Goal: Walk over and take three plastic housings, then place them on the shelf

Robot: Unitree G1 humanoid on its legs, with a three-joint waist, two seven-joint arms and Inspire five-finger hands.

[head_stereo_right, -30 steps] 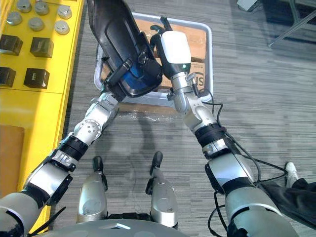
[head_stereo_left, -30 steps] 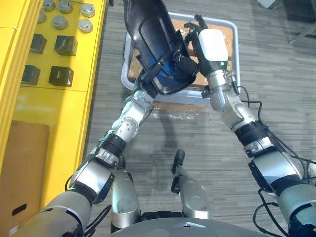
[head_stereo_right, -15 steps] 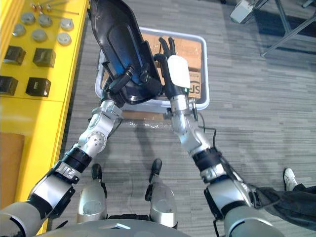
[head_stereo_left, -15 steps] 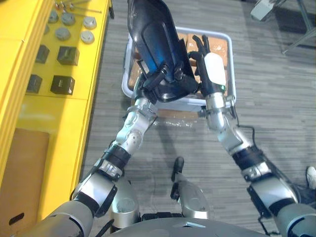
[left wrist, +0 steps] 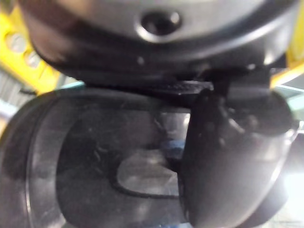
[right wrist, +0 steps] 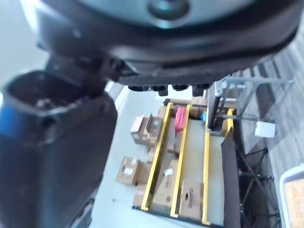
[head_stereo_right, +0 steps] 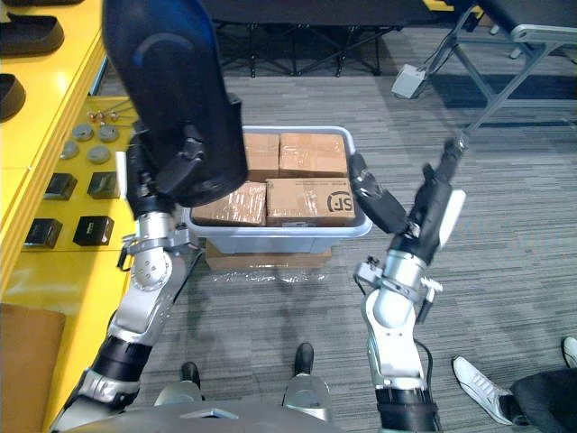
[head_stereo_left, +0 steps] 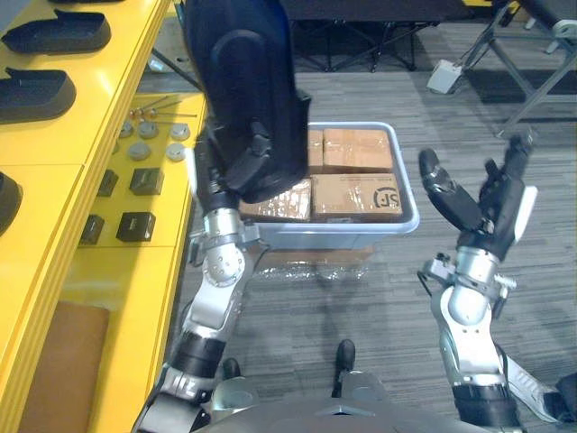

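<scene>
A large black plastic housing (head_stereo_left: pixel 239 81) stands upright, raised high over the left side of the grey bin. My left hand (head_stereo_left: pixel 224 176) is shut on its lower end; in the left wrist view the thumb (left wrist: pixel 223 161) lies across the housing's glossy inner face (left wrist: pixel 95 161). My right hand (head_stereo_left: pixel 491 203) is held up to the right of the bin, apart from the housing, open and empty. Several more black housings (head_stereo_left: pixel 56 32) (head_stereo_left: pixel 36 90) lie on the yellow shelf (head_stereo_left: pixel 54 153) at the left.
The grey bin (head_stereo_left: pixel 410 212) holds sealed cardboard boxes (head_stereo_left: pixel 361 194). Small black blocks (head_stereo_left: pixel 135 225) and grey round parts (head_stereo_left: pixel 149 149) lie on the shelf's lower level. Metal frame legs (head_stereo_left: pixel 532 81) stand at the far right. A person's shoe (head_stereo_right: pixel 478 379) is on the floor at the lower right.
My right hand has let go of the housing, swung out to the right and opened. The left hand has lifted the housing higher. The camera has tilted up towards the shelf.
</scene>
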